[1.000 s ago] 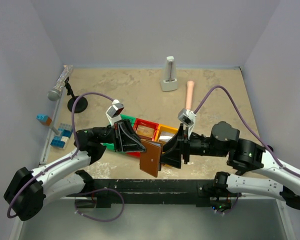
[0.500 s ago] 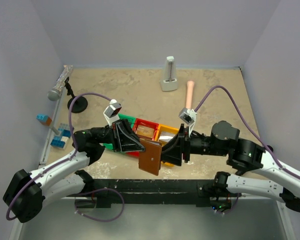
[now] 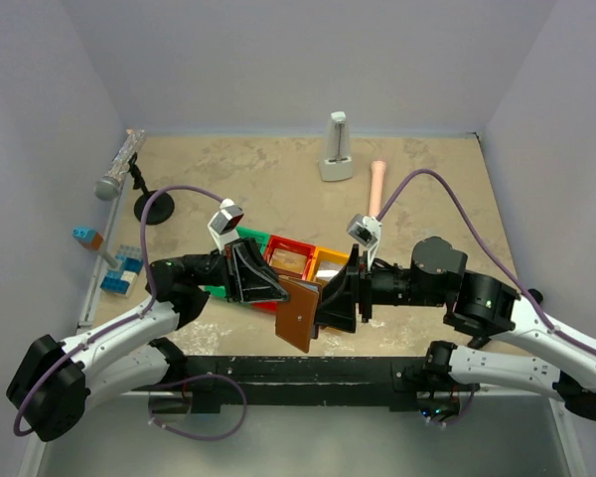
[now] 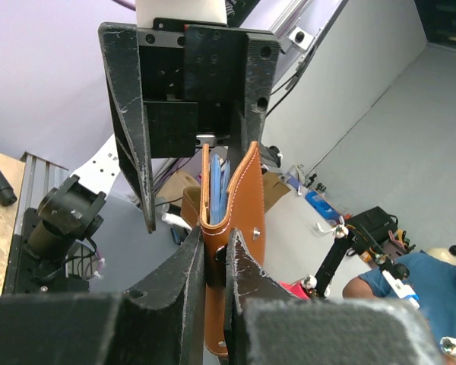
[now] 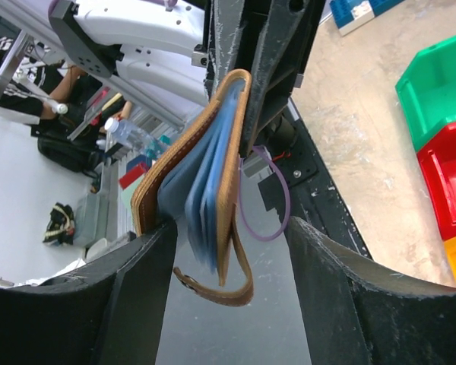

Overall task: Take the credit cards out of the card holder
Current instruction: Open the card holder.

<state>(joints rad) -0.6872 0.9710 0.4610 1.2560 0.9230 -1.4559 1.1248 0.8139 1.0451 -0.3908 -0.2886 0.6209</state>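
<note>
the card holder (image 3: 298, 313) is held in the air over the near edge of the desk (image 3: 258, 189), between the two arms and just in front of the coloured bins (image 3: 290, 260). it is gripped by the left pincer (image 4: 216, 247), whose jaws are drawn narrow and pressed against the brown outer sides. the holder is seen edge on from the left wrist, parted slightly at the far end, with pale blue inner panels shown between the brown covers. the right pincer (image 5: 229, 226) is spread wide, one finger set to each side of the holder's free end, and no grip by it can be seen. a brown tab (image 5: 213, 293) hangs loose from the holder.
</note>
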